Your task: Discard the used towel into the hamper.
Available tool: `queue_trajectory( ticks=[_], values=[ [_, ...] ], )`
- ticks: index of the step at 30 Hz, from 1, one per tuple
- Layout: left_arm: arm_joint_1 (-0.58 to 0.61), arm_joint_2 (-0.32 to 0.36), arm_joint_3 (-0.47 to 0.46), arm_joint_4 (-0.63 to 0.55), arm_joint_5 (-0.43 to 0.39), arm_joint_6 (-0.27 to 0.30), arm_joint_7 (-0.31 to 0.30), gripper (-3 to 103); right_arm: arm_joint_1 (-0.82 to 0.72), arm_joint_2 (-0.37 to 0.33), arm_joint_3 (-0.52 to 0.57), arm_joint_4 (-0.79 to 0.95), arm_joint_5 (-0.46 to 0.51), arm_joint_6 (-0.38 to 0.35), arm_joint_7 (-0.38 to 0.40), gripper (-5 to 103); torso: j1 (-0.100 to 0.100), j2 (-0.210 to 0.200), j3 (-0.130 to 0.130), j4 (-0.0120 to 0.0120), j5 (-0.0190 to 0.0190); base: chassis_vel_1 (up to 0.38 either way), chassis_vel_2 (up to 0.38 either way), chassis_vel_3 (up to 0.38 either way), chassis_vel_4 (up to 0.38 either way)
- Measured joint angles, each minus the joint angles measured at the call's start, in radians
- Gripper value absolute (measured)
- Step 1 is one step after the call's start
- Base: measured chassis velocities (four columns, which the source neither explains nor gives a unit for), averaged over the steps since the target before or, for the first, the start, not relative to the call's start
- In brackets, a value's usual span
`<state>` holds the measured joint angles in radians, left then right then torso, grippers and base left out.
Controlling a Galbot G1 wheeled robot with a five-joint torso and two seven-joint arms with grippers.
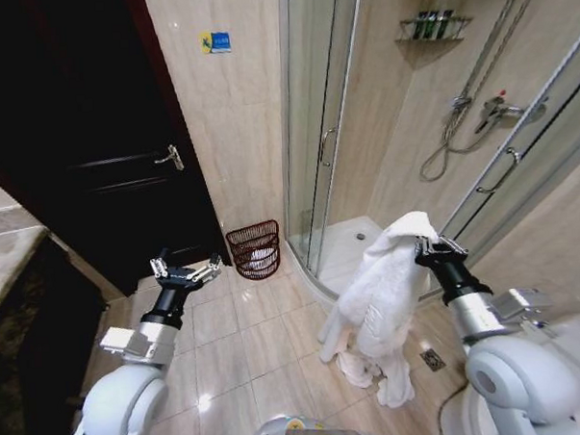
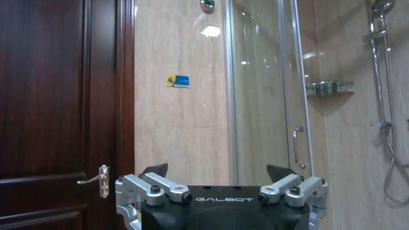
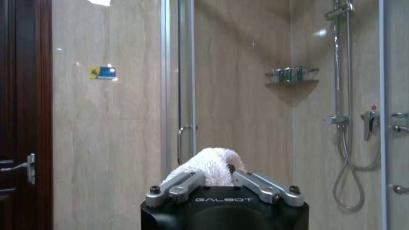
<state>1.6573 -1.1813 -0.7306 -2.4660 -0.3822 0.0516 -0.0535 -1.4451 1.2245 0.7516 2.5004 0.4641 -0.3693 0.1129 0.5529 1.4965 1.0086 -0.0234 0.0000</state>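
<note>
Near on the right, the right tool (image 1: 440, 250) is clamped on a white terry towel (image 1: 385, 295), which hangs from it in long folds above the tiled floor (image 1: 228, 345). Near on the left, the left tool (image 1: 186, 270) is raised with its jaws wide and holding nothing. Farther off, between the dark wooden door (image 1: 94, 139) and the glass shower enclosure (image 1: 315, 120), stands the small round red-brown wire hamper (image 1: 254, 249). The towel is picked up; it remains well apart from the hamper, so carrying and dropping are left.

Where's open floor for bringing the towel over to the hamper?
Bare tiles lie between the left hand and the towel held by the right hand, up to the hamper. It is crowded around the hamper: door, wall and shower enclosure.
</note>
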Motion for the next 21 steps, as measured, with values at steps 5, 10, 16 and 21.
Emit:
queue_trajectory(
  ticks=[5, 10, 16, 21],
  values=[
    [0.002, 0.004, -0.009, -0.003, -0.006, 0.0, 0.0, 100, 0.001, 0.001, 0.002, 0.0, -0.001, 0.0, -0.001, 3, 0.0, 0.0, 0.0, 0.0, 0.0001, 0.01, 0.004, -0.003, -0.011],
    [0.001, 0.002, -0.004, -0.003, -0.005, 0.0, 0.001, 100, -0.001, 0.003, 0.004, 0.0, -0.001, 0.002, -0.001, 3, 0.0, 0.0, 0.0, 0.0, 0.0, 0.048, 0.029, -0.028, -0.046],
    [0.004, -0.006, 0.008, -0.004, 0.004, 0.0, 0.002, 100, -0.005, 0.003, 0.006, 0.0, -0.001, 0.004, -0.001, 3, 0.0, 0.0, 0.0, 0.0001, 0.0, 0.062, 0.058, -0.058, -0.059],
    [0.004, -0.006, 0.011, -0.006, 0.006, 0.0, 0.003, 100, -0.008, 0.004, 0.009, 0.0, -0.001, 0.006, -0.002, 3, 0.0, 0.0, 0.0, -0.0002, 0.0, 0.061, 0.062, -0.067, -0.062]
  ],
)
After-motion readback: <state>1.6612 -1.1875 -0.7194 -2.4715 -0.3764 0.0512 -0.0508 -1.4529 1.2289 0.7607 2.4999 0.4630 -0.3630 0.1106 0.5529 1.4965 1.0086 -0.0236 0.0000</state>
